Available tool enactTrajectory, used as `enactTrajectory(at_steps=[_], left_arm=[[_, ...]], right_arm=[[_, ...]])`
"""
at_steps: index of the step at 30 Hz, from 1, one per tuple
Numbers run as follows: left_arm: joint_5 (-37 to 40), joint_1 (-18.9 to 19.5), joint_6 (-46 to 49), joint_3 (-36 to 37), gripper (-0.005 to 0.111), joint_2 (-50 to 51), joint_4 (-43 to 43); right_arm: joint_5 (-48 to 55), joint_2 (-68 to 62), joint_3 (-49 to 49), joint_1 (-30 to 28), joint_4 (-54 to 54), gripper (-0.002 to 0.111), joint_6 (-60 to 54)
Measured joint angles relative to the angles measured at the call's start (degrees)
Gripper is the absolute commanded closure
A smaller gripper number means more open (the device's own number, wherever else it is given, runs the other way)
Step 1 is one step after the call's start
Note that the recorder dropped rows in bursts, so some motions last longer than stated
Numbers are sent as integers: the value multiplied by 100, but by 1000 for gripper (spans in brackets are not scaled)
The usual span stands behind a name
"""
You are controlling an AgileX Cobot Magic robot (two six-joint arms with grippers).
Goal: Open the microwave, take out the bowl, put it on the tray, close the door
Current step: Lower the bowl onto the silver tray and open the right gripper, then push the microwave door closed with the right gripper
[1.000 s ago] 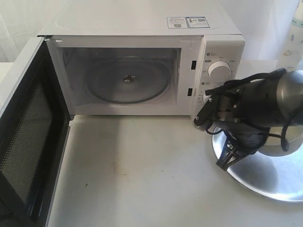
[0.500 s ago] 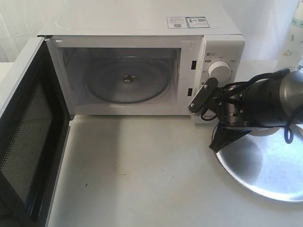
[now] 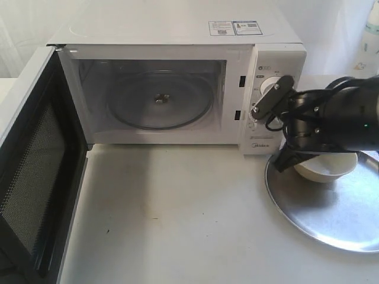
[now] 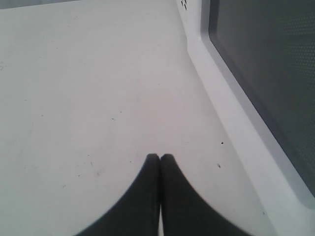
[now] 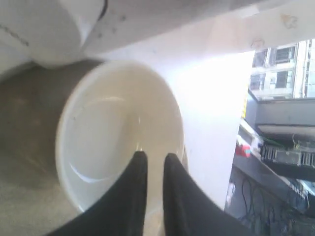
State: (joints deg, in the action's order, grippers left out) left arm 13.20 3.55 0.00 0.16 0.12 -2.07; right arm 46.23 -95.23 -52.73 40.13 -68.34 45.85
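Observation:
The white microwave [image 3: 177, 29] stands at the back with its door [image 3: 35, 165] swung wide to the left, black perforated inner face showing. Its cavity holds only the glass turntable [image 3: 160, 100]. The cream bowl [image 3: 324, 170] rests on the rear part of the silver tray [image 3: 325, 225] at the right. My right gripper [image 5: 155, 155] is up clear of the bowl, fingers a narrow gap apart with nothing between them. My left gripper [image 4: 160, 156] is shut and empty, high over the table beside the door [image 4: 266, 73].
The right arm [image 3: 343, 121] hangs in front of the microwave's dials. A white bottle [image 3: 370, 41] stands at the far right back. Bare white tabletop [image 3: 177, 213] lies between the open door and the tray.
The right arm has risen and swung right over the tray, uncovering the bowl, which now shows resting on the tray. The door and the microwave have not moved.

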Motion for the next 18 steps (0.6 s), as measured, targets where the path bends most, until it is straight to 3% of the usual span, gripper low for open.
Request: enactTrajectory(at_steps=[5,11,13,18], left_arm=[[0,0,0,0,107,0,0],[0,0,0,0,107,0,0],[0,0,0,0,107,0,0],[0,0,0,0,107,0,0]], right_arm=[[-916,994,-303,858,23,108,24],[-4795,970,-1504,2060,-917,108,-124],[-5460,583,-2229,2486,-1158,108,-155],[-5371,-593,-3780,3201,-1325,108,-191]])
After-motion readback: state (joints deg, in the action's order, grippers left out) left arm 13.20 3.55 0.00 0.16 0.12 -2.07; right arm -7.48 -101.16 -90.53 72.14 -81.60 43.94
